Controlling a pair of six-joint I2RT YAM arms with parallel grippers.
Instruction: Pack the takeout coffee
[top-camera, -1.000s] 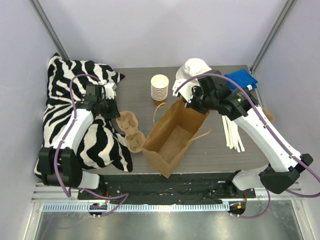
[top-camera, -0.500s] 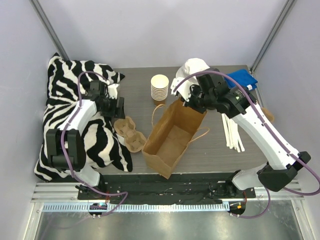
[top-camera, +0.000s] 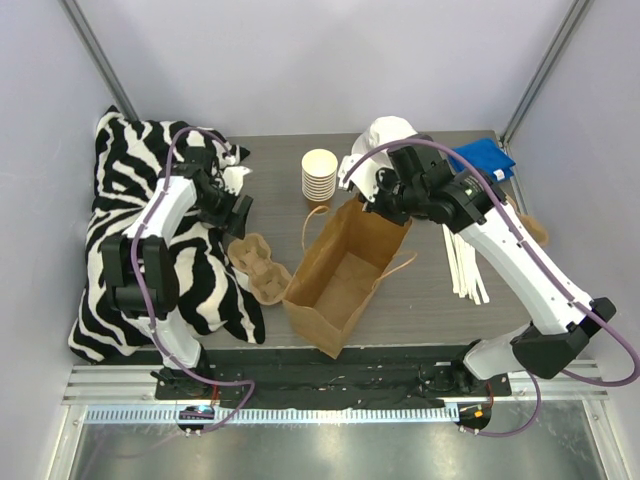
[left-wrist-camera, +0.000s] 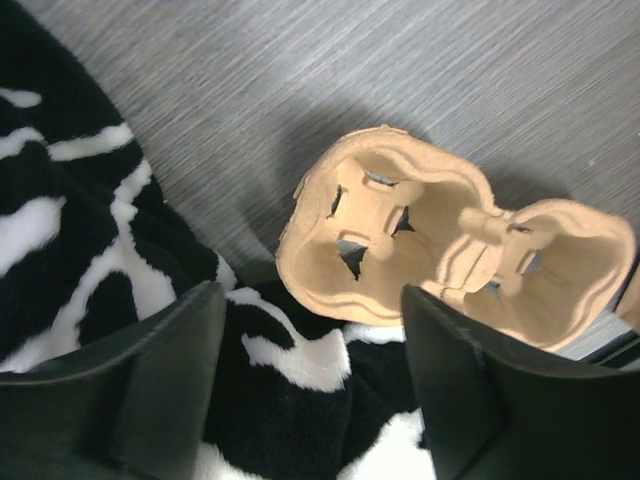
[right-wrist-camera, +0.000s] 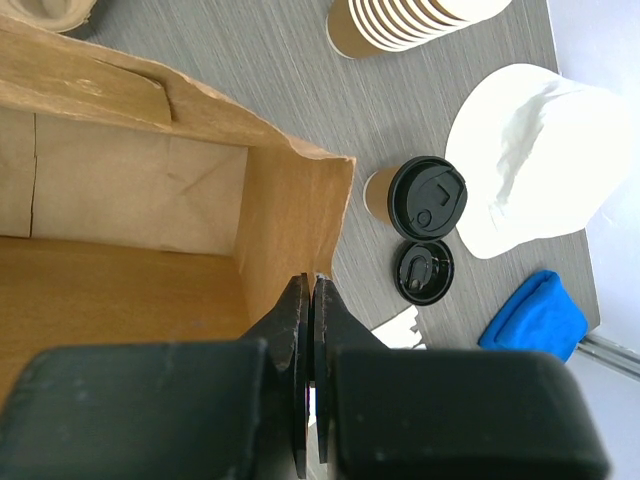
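right wrist | right hand (right-wrist-camera: 308, 290) pinching paper bag (right-wrist-camera: 120, 200) | takeout coffee (right-wrist-camera: 425, 200) near, apart | left hand (left-wrist-camera: 312, 300) wide

1. The blanket (top-camera: 130, 200), at nine o'clock in the top view: black and white zebra stripes
2. The table (left-wrist-camera: 400, 70): grey, with a fine streaked grain
3. The cup tray (left-wrist-camera: 450, 250): pale tan
4. The paper bag (top-camera: 345, 270), at the centre: kraft brown (lighter on its inner walls)
5. The stack of cups (top-camera: 320, 173), at twelve o'clock: cream rims, tan-brown base
6. The takeout coffee (right-wrist-camera: 427, 197): black lid, tan-brown side
7. The loose lid (right-wrist-camera: 424, 271) beside it: black
8. The hat (right-wrist-camera: 530, 160): plain white
9. The cloth (right-wrist-camera: 535, 315), at two o'clock: bright blue
10. The sticks (top-camera: 462, 265), at three o'clock: white
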